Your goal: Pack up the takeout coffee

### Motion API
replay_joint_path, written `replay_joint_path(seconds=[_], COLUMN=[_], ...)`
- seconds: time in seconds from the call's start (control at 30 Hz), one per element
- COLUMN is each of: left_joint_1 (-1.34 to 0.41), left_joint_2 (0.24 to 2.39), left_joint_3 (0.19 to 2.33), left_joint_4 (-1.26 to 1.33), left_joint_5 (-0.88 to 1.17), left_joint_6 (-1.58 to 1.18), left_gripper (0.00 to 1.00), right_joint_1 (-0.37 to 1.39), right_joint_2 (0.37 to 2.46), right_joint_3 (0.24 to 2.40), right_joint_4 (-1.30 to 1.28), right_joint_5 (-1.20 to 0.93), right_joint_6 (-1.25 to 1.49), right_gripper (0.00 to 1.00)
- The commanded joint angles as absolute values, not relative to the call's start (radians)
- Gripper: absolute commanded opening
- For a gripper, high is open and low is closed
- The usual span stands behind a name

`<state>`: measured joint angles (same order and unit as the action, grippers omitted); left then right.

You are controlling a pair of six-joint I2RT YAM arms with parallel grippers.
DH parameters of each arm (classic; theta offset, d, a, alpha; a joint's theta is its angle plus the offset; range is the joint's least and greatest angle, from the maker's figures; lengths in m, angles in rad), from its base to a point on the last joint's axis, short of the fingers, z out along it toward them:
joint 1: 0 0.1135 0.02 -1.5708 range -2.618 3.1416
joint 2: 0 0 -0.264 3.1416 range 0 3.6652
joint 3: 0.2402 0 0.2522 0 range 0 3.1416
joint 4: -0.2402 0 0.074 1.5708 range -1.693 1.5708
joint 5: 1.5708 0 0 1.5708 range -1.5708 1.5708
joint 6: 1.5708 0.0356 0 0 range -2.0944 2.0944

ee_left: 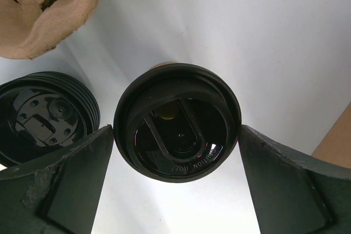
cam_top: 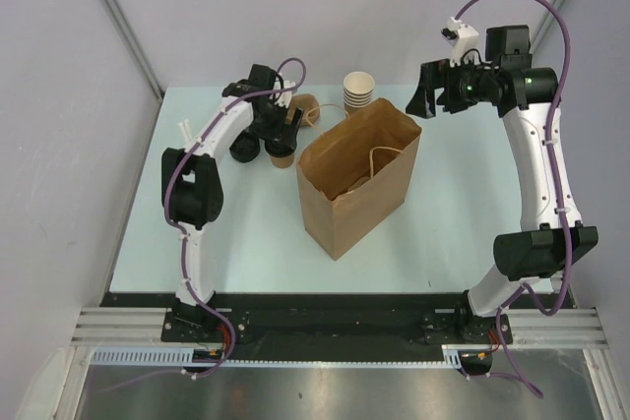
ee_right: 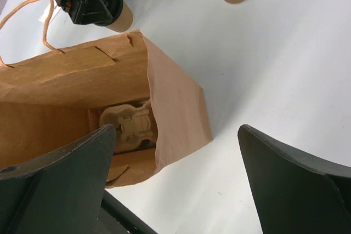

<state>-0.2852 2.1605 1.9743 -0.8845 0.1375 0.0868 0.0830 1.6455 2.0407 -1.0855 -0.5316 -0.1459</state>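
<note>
Top view bright, even, diffuse overhead light, only faint soft shadow beside paper bag [cam_top: 359, 179]. Left wrist: table [ee_left: 263, 36] blown near white, glare streaks on glossy takeout coffee lid [ee_left: 178, 130], left gripper fingers [ee_left: 285, 184] near-black, out of focus. Right wrist: sharp on table, bag interior shaded, right gripper fingers [ee_right: 296, 184] dark and blurred, soft shadow right of bag.
</note>
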Motion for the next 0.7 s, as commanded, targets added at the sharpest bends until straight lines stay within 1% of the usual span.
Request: replay_joint_path(seconds=[0.0, 0.23, 0.43, 0.47, 0.53, 0.57, 0.63, 0.67], left_joint_1=[-0.278, -0.259, -0.242, -0.241, -0.241, -0.239, -0.239, -0.239], left_joint_2=[2.177, 2.181, 2.177, 2.175, 2.174, 2.172, 2.163, 2.151], left_joint_3=[1.993, 1.996, 2.005, 2.006, 2.006, 2.006, 2.006, 2.006], left_joint_4=[-0.877, -0.877, -0.879, -0.879, -0.884, -0.885, -0.887, -0.882], left_joint_5=[0.137, 0.153, 0.187, 0.189, 0.204, 0.212, 0.235, 0.242], left_joint_6=[0.092, 0.091, 0.101, 0.109, 0.118, 0.130, 0.138, 0.150], left_gripper=[0.98, 0.91, 0.81, 0.77, 0.73, 0.68, 0.64, 0.60], right_joint_1=[0.081, 0.080, 0.081, 0.081, 0.092, 0.097, 0.120, 0.129], right_joint_2=[1.649, 1.657, 1.678, 1.684, 1.700, 1.716, 1.736, 1.756], right_joint_3=[2.100, 2.118, 2.123, 2.129, 2.144, 2.164, 2.184, 2.210], right_joint_4=[-1.032, -0.979, -0.899, -0.890, -0.887, -0.893, -0.905, -0.920], right_joint_5=[-0.577, -0.655, -0.764, -0.779, -0.816, -0.824, -0.845, -0.851], right_joint_6=[-0.176, -0.219, -0.264, -0.276, -0.304, -0.352, -0.411, -0.464], right_gripper=[1.00, 1.00, 1.00, 1.00, 1.00, 1.00, 1.00, 1.00])
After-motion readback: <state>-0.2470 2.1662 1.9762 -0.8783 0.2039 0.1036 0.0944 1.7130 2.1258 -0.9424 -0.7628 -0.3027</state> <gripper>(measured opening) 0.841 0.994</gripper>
